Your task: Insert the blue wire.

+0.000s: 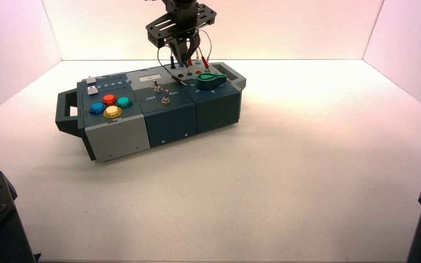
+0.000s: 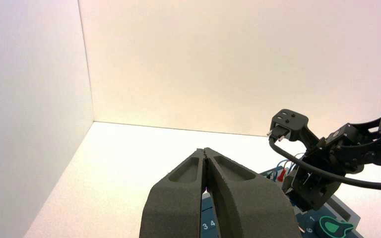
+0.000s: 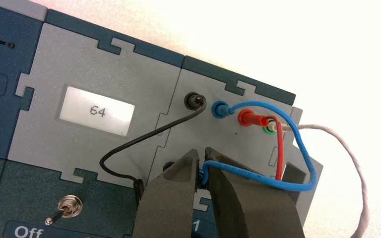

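Your right gripper [image 3: 202, 171] pinches the blue wire [image 3: 297, 144]'s free end over the box [image 1: 142, 115]; your left gripper [image 2: 205, 158] waits closed.

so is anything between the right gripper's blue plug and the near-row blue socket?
Nothing visible. Right gripper holds the plug just above the box; high view shows no wire crossing to the blue socket. Black wire's loose end lies left of it. Left gripper waits off the box.
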Controlling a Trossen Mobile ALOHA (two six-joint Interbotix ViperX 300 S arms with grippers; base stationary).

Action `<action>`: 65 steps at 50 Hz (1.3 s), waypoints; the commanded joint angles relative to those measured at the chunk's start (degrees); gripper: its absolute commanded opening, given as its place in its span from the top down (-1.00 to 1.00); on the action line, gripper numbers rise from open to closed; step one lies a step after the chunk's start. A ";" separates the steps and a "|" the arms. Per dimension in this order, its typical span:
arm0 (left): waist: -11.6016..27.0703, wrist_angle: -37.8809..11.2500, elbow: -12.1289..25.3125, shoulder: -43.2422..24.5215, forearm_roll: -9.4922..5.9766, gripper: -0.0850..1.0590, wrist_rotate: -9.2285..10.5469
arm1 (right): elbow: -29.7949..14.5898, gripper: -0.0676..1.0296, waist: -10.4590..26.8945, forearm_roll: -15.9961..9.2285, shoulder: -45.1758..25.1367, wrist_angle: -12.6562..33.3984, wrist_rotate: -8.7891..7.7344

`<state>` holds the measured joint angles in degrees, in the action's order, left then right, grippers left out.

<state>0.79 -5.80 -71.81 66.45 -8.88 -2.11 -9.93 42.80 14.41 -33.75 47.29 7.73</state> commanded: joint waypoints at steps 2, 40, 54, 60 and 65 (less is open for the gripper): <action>-0.26 0.35 1.67 -0.26 0.18 0.91 -0.35 | -1.58 0.92 -0.44 0.35 1.23 -0.35 0.26; -0.26 0.35 1.67 -0.18 0.09 0.91 -0.35 | -2.81 0.92 -0.44 0.35 0.70 -0.35 0.26; -0.26 0.44 1.67 -0.18 0.18 0.91 -0.44 | -3.25 0.92 -0.44 0.35 0.53 -0.26 0.26; -0.26 0.44 1.76 -0.18 0.18 0.91 -0.53 | -3.16 0.92 -0.44 0.26 0.35 -0.26 0.26; -0.26 0.44 1.76 -0.18 0.18 0.91 -0.62 | -3.08 0.92 -0.44 0.26 0.18 -0.18 0.26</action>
<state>0.79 -5.89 -71.81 66.53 -8.79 -2.37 -11.43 42.71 14.59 -34.89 47.29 7.65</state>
